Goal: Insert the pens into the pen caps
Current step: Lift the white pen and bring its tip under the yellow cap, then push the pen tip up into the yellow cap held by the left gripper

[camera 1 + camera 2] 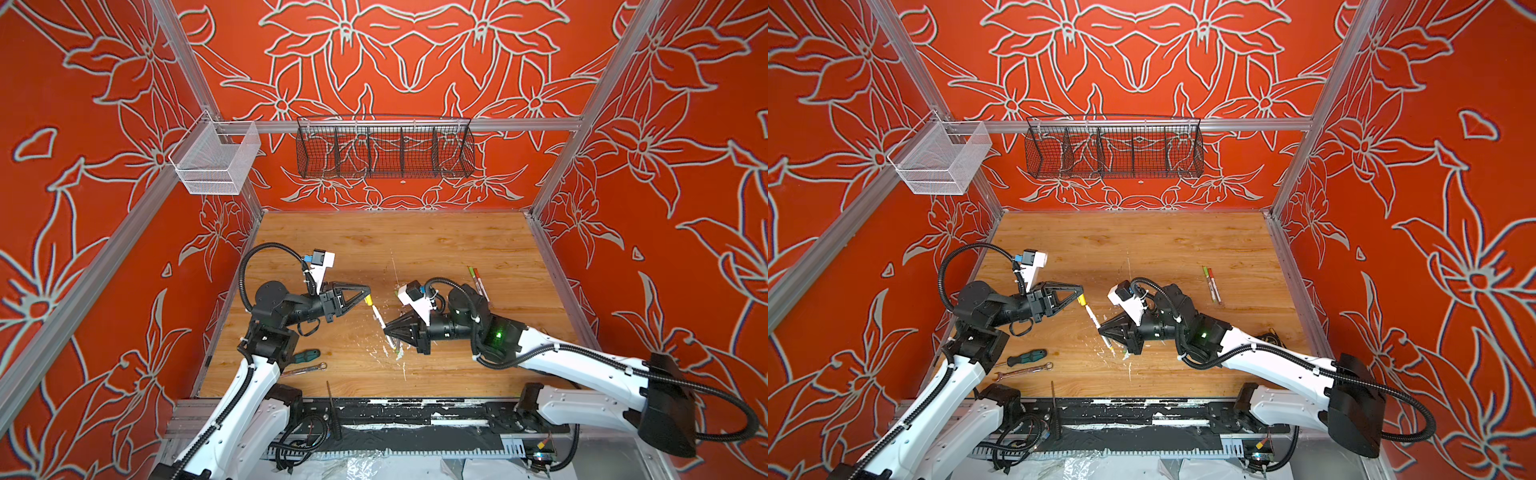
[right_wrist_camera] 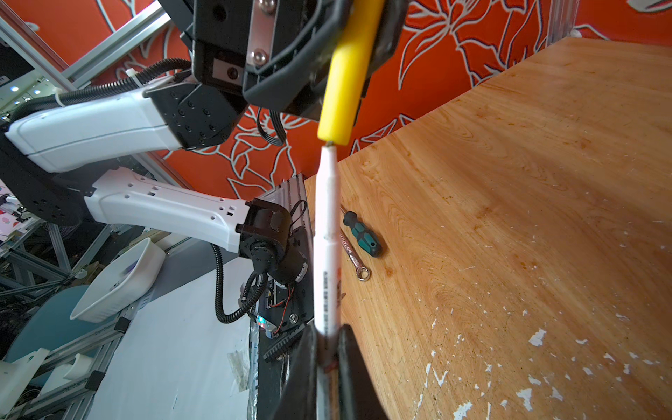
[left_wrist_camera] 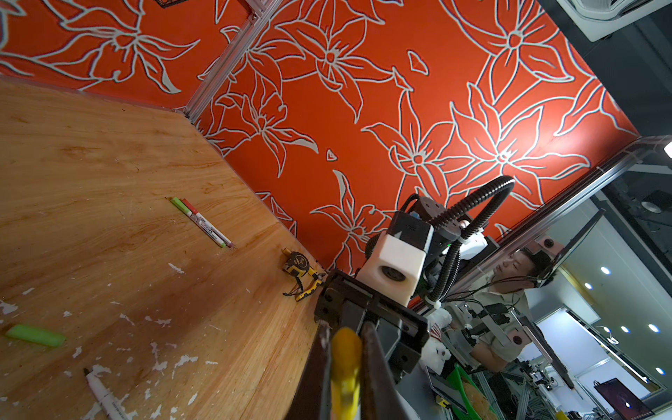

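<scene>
The step in hand is mating one pen with its cap, in mid-air above the wooden tabletop, at the centre of both top views. The left gripper, jaws closed, pinches a short yellow plastic pen cap. The right gripper, jaws closed, clamps a thin white-barrelled marker pen by its rear part. In the right wrist view the pen's tapered tip meets the cap's open mouth, but the barrel is not yet inside. The next move likely calls for a straight push along the pen's axis, keeping the two aligned. The left arm enters from the lower left, its gripper pointing right. The right arm enters from the lower right, its gripper pointing left, so the two nearly face each other.
</scene>
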You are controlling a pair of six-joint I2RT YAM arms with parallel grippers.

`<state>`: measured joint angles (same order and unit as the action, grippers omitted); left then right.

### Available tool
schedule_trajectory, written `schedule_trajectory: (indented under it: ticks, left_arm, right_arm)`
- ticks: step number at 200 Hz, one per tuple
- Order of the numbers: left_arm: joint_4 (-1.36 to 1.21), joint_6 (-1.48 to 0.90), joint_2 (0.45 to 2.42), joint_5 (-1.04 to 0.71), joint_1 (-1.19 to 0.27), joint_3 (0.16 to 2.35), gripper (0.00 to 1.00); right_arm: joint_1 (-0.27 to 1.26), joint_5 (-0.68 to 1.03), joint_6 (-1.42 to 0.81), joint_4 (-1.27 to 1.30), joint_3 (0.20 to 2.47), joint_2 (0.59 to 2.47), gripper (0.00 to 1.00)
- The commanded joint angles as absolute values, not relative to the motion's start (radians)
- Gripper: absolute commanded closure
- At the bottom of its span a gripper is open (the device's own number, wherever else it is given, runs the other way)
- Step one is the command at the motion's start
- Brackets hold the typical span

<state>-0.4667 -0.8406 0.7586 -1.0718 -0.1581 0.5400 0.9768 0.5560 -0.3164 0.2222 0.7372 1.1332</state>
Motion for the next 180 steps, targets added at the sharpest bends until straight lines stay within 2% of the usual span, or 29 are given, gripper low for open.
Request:
schedule_trajectory:
  ticks: [1, 180]
  left_arm:
    - [-0.54, -0.872, 0.761, -1.094, -0.153, 0.532, 1.0]
    - [-0.569, -0.887, 0.767, -1.111, -0.153, 0.524, 1.0]
  right_arm:
    - [0.982, 0.565, -0.298, 0.253, 0.75, 1.141, 0.94]
    - [0.982, 0.548, -0.283, 0.261, 0.777, 1.149, 0.94]
